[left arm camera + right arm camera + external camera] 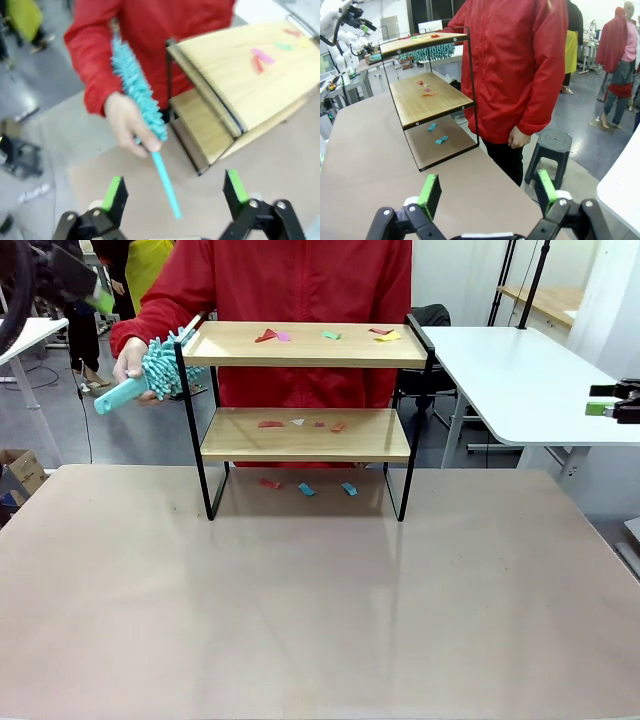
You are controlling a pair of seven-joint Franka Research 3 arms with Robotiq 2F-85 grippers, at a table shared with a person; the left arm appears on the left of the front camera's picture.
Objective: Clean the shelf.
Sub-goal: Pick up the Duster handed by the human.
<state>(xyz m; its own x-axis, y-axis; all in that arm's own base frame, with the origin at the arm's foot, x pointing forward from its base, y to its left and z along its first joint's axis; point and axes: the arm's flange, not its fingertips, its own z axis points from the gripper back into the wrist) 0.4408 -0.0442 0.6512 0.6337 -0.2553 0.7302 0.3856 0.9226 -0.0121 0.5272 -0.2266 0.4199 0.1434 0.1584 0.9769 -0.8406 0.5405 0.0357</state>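
Observation:
The shelf [305,435] stands at the table's far middle, with coloured paper scraps on its top board [330,336], its lower board [298,423] and the table beneath [308,488]. A person in a red jacket holds a teal duster [160,370] at the shelf's left end. In the left wrist view the duster [137,92] and the hand [125,122] hang just beyond my open left gripper [175,192], handle toward it, the shelf [240,75] to the right. My right gripper [487,192] is open, far from the shelf [427,97]. In the front view the left gripper [98,295] sits top left and the right gripper [603,400] at the right edge.
The brown table [320,620] is bare in front of the shelf. A white table [520,380] stands at the back right. A black stool [552,145] is beside the person's legs. Other people stand farther back.

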